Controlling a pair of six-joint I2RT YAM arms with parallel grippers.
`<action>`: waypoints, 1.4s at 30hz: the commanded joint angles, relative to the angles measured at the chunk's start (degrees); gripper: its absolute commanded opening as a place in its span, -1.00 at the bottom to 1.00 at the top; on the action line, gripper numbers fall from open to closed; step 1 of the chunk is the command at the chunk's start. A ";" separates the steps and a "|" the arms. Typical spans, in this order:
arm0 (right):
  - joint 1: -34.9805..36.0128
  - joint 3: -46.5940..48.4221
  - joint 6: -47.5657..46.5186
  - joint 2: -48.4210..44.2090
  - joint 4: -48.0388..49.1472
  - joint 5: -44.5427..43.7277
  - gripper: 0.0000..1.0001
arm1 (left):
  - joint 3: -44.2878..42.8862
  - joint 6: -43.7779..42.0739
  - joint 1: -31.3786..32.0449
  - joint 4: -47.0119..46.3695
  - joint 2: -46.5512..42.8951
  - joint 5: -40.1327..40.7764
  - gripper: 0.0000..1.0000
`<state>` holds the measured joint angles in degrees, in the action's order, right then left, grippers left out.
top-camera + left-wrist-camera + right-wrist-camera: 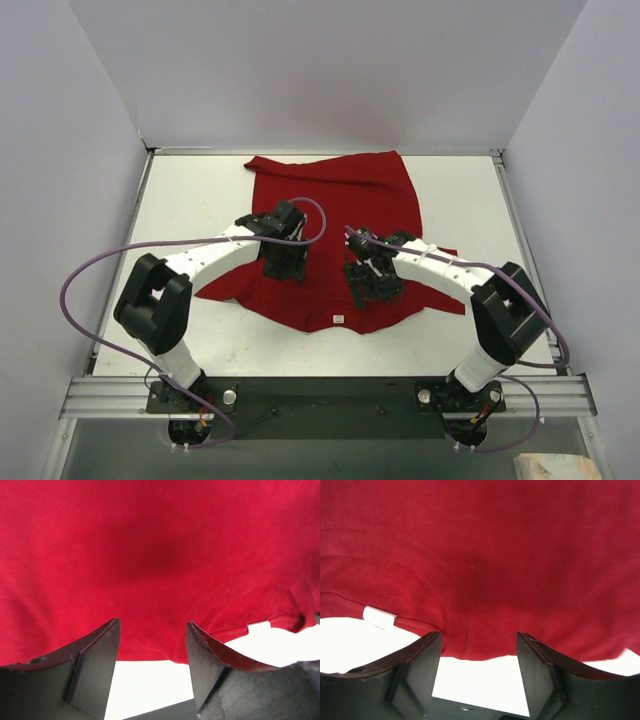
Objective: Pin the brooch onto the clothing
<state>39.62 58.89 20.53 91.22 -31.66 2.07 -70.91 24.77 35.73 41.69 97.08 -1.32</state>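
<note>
Where the left arm (200,262) is extended over the table (190,190), the left gripper (283,262) is found lowered over the left side of the red T-shirt (345,195), close to the left sleeve. Its fingers (95,665) are observed set well apart in the left wrist view, with nothing held between them; only red fabric and a strip of white table are seen through the gap. The T-shirt is laid flat near the middle of the table, collar turned toward the arm bases and bottom hem toward the far wall, with a sleeve spread out to either side. A small white label (338,319) is noted at the collar, on the near edge of the garment, between the two grippers. To the right of it, the right gripper (372,285) is positioned over the fabric just beyond the collar. In the right wrist view its fingers (415,670) are likewise recorded as parted, with nothing gripped. Contact between either gripper and the cloth cannot be determined. The right arm (440,262) is seen crossing the right sleeve.
</note>
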 commanded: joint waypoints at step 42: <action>4.77 -5.28 1.35 4.06 -14.13 16.82 -0.85 | 13.54 10.83 15.25 0.58 -1.54 0.88 -0.39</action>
<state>43.59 53.87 21.56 98.76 -38.28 17.47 -54.30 38.15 50.65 36.80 94.74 -5.52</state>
